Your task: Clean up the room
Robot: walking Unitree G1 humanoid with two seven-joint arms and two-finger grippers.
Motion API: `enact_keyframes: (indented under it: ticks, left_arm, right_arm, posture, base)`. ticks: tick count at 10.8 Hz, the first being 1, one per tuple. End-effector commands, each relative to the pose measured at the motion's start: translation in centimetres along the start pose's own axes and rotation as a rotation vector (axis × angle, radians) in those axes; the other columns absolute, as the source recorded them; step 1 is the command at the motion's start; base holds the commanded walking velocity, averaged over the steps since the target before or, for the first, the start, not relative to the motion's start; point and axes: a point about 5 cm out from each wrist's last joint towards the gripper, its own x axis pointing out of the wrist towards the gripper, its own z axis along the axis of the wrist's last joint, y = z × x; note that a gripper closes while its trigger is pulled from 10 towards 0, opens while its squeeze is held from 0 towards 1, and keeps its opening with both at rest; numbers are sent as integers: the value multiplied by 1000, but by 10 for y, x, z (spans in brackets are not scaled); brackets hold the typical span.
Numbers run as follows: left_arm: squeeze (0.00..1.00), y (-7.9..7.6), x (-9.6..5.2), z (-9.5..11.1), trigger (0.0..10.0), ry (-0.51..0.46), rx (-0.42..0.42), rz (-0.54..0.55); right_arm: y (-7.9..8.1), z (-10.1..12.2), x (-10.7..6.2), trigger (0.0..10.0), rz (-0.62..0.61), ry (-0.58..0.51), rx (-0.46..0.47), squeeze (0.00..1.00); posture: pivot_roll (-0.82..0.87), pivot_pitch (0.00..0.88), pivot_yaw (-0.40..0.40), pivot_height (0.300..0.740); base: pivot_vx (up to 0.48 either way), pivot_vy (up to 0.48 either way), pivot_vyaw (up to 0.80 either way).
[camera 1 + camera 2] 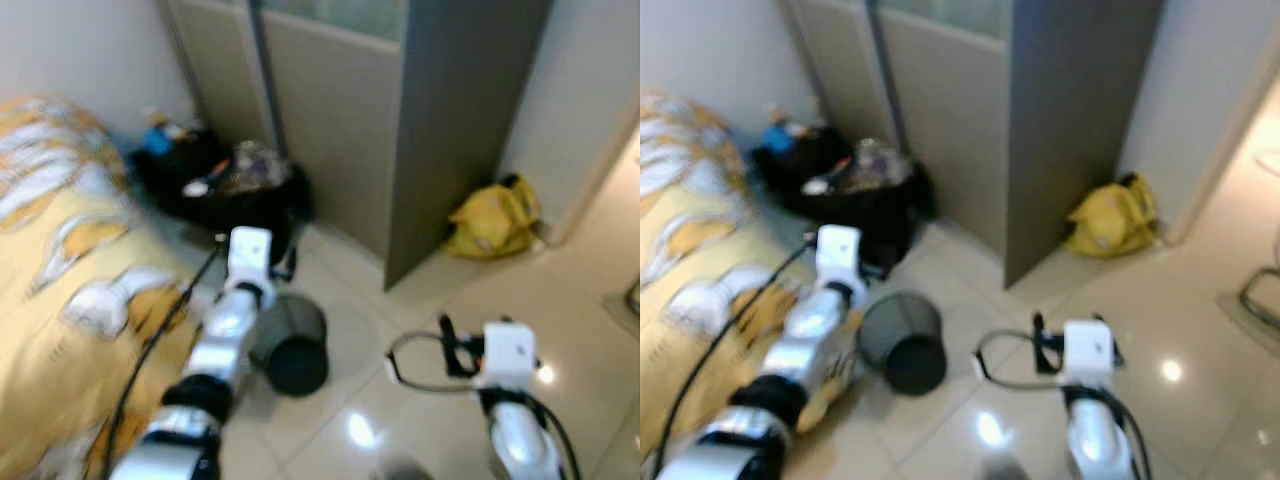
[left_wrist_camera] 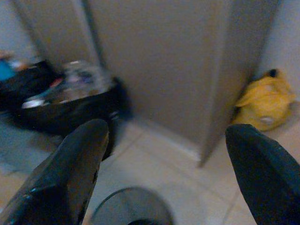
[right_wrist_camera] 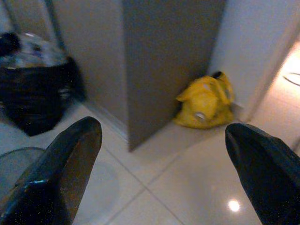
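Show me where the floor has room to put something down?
The shiny tiles between the tipped waste bin, the grey panel and the yellow bag lie bare. It is crowded by the bed, where the black bag of rubbish sits beside the bin.

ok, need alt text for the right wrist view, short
Looking along the right hand, its two black fingers spread wide and holding nothing, at a crumpled yellow bag on the glossy tile floor beside a grey panel. A full black rubbish bag sits further off, blurred.
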Motion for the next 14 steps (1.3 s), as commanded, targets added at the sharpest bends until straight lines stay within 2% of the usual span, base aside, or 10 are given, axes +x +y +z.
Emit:
enact_keyframes:
  ticks: [1, 3, 5, 8, 9, 10, 11, 12, 13, 14]
  left_arm:
    - [0, -4, 2, 4, 10000, -11, 2, -16]
    - [0, -2, 1, -1, 10000, 7, 20, -2]
    - [0, 16, -9, -19, 10000, 60, 34, 64]
    - [0, -1, -15, -25, 10000, 58, 33, 59]
    - [0, -9, -16, -26, 10000, 59, 5, 54]
    - [0, -10, -17, -23, 10000, 34, 50, 54]
    - [0, 3, -21, -20, 10000, 12, 27, 101]
    - [0, 31, -32, -21, 10000, -6, 17, 180]
    - [0, 54, -50, -27, 10000, -8, 5, 294]
    - [0, 65, -66, -33, 10000, -2, 22, 356]
  right_arm:
    - [-1, 4, 1, 10000, 7, -14, 4, 0]
    - [9, 12, 15, 10000, 59, -20, 30, 0]
    - [17, 27, 36, 10000, 135, -52, 24, 0]
    - [8, 20, 42, 10000, 165, -9, -2, 0]
    - [14, 21, 45, 10000, 192, -3, -24, 0]
    - [25, 23, 50, 10000, 222, 4, -21, 0]
    - [40, 25, 52, 10000, 281, 8, -12, 0]
    - [61, 25, 56, 10000, 365, 6, -14, 0]
    - [73, 29, 63, 10000, 428, 7, -15, 0]
    - [77, 34, 70, 10000, 465, -2, -20, 0]
  posture:
    - [-364, 0, 142, 740]
    - [-358, 0, 132, 740]
    - [-314, 0, 77, 740]
    - [-266, 7, 51, 740]
    - [-252, 23, 33, 740]
    - [-190, 19, -4, 740]
    - [-139, 11, -32, 740]
    - [-33, 0, -83, 740]
    - [30, 0, -123, 740]
    - [55, 0, -135, 740]
  base:
    - [480, 0, 0]
    - [240, 0, 575]
    - [0, 0, 484]
    - [0, 0, 467]
    - [0, 0, 469]
    - [0, 0, 0]
    - [0, 0, 0]
    - [0, 0, 0]
    - [0, 0, 0]
    - [0, 0, 663]
